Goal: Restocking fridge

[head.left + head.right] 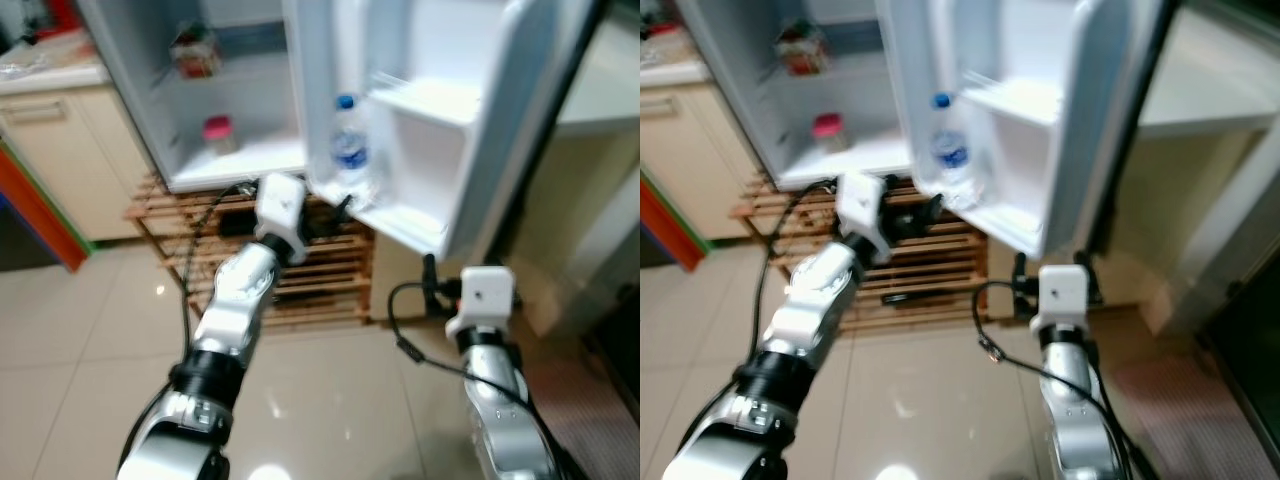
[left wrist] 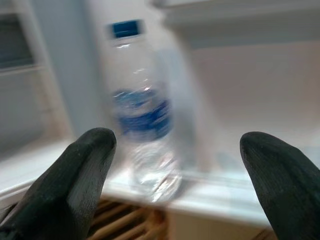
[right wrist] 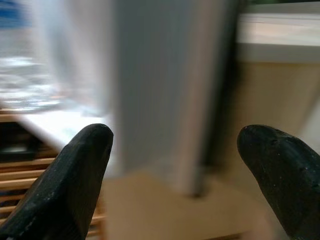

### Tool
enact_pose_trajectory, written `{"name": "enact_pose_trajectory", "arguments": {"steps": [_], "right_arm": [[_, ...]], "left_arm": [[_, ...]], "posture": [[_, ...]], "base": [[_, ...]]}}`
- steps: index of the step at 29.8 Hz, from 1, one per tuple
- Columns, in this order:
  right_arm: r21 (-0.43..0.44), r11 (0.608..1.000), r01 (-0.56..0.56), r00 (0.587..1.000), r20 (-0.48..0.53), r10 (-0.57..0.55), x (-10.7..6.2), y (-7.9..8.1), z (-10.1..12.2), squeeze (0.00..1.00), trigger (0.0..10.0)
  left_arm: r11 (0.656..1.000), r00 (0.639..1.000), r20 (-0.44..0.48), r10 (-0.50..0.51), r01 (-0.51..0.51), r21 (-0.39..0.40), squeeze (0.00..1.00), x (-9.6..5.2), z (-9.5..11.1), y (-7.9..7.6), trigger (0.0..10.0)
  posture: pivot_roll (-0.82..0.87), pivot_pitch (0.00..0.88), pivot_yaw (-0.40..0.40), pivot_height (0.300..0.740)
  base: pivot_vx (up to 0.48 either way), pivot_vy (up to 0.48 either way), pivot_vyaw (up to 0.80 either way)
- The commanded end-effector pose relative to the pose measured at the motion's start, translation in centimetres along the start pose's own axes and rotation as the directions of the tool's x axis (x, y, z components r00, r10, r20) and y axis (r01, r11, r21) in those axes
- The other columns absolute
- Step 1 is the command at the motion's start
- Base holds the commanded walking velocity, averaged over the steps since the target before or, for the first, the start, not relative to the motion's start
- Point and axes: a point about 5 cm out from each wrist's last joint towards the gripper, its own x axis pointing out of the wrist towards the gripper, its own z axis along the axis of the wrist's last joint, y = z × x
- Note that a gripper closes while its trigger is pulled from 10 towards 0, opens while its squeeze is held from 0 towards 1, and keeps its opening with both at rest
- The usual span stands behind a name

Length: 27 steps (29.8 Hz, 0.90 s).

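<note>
Clear plastic with a blue cap and blue label: from the head cameras I see the water bottle (image 1: 348, 150) standing upright in the lower bin of the open fridge door (image 1: 470, 150), at the bin's end nearest the cabinet. My left gripper (image 1: 340, 207) is raised just below and beside that bin, over the wooden pallet (image 1: 300, 270) the fridge stands on; I'd judge the bottle is placed or about to be let go, so the thing to get right is a straight, level move with no sideways drag against the bin rail. On the fridge shelves I make out a red-lidded jar (image 1: 218, 133) and a small carton (image 1: 195, 52). My right gripper (image 1: 1052, 268) hangs low by the door's outer edge, above the tiled floor (image 1: 90, 330). Through the left wrist camera, blurred, the bottle stands upright between and beyond my two black fingertips (image 2: 85, 165); the jaws are spread wide and touch nothing. I'd keep them that wide and keep both tips off the label, since a light, tall bottle like this looks easy to tip. Through the right wrist camera the jaws are likewise released, fingertips (image 3: 75, 170) well apart, framing the door's edge; I'd hold that arm off the door so it doesn't swing.
</note>
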Motion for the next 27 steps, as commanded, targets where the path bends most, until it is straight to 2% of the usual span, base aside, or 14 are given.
{"name": "enact_pose_trajectory", "arguments": {"steps": [1, 3, 6, 8, 9, 14, 16, 17, 19, 21, 23, 25, 26, 27], "right_arm": [[-0.012, 0.999, 0.031, 0.999, -0.034, -0.032, -0.2, -0.9, -0.6, 0.0, 10.0], [-0.03, 0.999, 0.036, 0.998, -0.049, -0.037, -0.6, -1.3, -0.9, 0.0, 10.0], [-0.043, 0.998, -0.055, 0.987, -0.155, 0.048, -2.6, -0.7, -2.9, 0.0, 10.0], [-0.062, 0.995, -0.082, 0.979, -0.194, 0.069, -3.7, -0.6, -3.9, 0.0, 10.0], [-0.076, 0.993, -0.089, 0.969, -0.239, 0.069, -4.3, -0.8, -4.9, 0.0, 10.0], [-0.084, 0.996, -0.026, 0.959, -0.282, 0.001, -4.2, -2.1, -5.8, 0.0, 10.0], [-0.109, 0.994, 0.006, 0.954, -0.297, -0.038, -3.6, -2.9, -6.1, 0.0, 10.0], [-0.156, 0.987, 0.046, 0.952, -0.293, -0.09, -2.8, -4.0, -6.1, 0.0, 10.0], [-0.259, 0.955, 0.145, 0.941, -0.262, -0.214, -0.6, -6.4, -5.8, 0.0, 10.0], [-0.296, 0.929, 0.223, 0.93, -0.219, -0.293, 1.0, -8.0, -5.0, 0.0, 10.0], [-0.326, 0.9, 0.289, 0.916, -0.178, -0.359, 2.6, -9.5, -3.9, 0.0, 10.0], [-0.354, 0.871, 0.34, 0.903, -0.134, -0.407, 4.2, -10.7, -2.7, 0.0, 10.0], [-0.354, 0.871, 0.34, 0.903, -0.134, -0.407, 4.2, -10.7, -2.7, 0.0, 10.0], [-0.367, 0.86, 0.354, 0.901, -0.114, -0.42, 5.0, -11.2, -2.0, 0.0, 10.0]], "left_arm": [[1.0, 1.0, 0.01, 0.005, -0.005, -0.002, 0.0, 0.2, 0.2, -0.3, 10.0], [0.999, 0.999, -0.006, 0.047, -0.047, -0.014, 0.0, -0.2, -0.1, 0.4, 10.0], [0.994, 0.991, -0.086, 0.104, -0.102, 0.027, 0.0, -1.2, -1.8, 1.5, 10.0], [0.991, 0.985, -0.108, 0.133, -0.131, 0.023, 0.0, -1.7, -2.4, 2.0, 10.0], [0.984, 0.974, -0.135, 0.18, -0.178, 0.032, 0.0, -2.2, -3.0, 2.8, 10.0], [0.971, 0.958, -0.161, 0.237, -0.23, 0.065, 0.0, -2.8, -3.9, 3.6, 10.0], [0.966, 0.951, -0.176, 0.256, -0.244, 0.086, 0.0, -3.1, -4.4, 3.8, 10.0], [0.964, 0.942, -0.209, 0.264, -0.25, 0.09, 0.0, -3.4, -5.2, 4.0, 10.0], [0.958, 0.901, -0.327, 0.284, -0.258, 0.122, 0.0, -4.5, -7.5, 4.3, 10.0], [0.967, 0.856, -0.451, 0.252, -0.201, 0.157, 0.0, -5.6, -9.8, 4.0, 10.0], [0.979, 0.778, -0.596, 0.197, -0.121, 0.166, 0.0, -7.4, -12.5, 3.3, 10.0], [0.989, 0.637, -0.757, 0.145, -0.07, 0.13, 0.0, -10.5, -15.3, 2.6, 10.0], [0.989, 0.637, -0.757, 0.145, -0.07, 0.13, 0.0, -10.5, -15.3, 2.6, 10.0], [0.991, 0.585, -0.801, 0.13, -0.065, 0.114, 0.0, -11.8, -16.3, 2.4, 10.0]], "posture": [[-0.25, 0.0, 0.092, 0.74], [-0.24, 0.0, 0.09, 0.74], [-0.24, 0.0, 0.086, 0.74], [-0.24, 0.0, 0.085, 0.74], [-0.24, 0.0, 0.086, 0.74], [-0.23, 0.0, 0.086, 0.74], [-0.23, 0.0, 0.087, 0.74], [-0.23, 0.0, 0.088, 0.74], [-0.23, 0.0, 0.089, 0.74], [-0.22, 0.0, 0.087, 0.74], [-0.21, 0.0, 0.088, 0.74], [-0.21, 0.0, 0.089, 0.74], [-0.21, 0.0, 0.089, 0.74], [-0.21, 0.0, 0.088, 0.74]], "base": [[0.0, 0.0, 0.0], [0.0, 0.0, 0.0], [0.0, 0.0, 0.0], [0.0, 0.0, 0.0], [0.0, 0.0, 0.0], [0.0, 0.0, 0.0], [0.0, 0.0, 0.0], [0.0, 0.0, 0.0], [0.0, 0.0, 0.0], [0.0, 0.0, 0.0], [0.0, 0.0, 0.0], [0.0, 0.0, 0.0], [0.0, 0.0, 0.0], [0.0, 0.0, 0.0]]}}
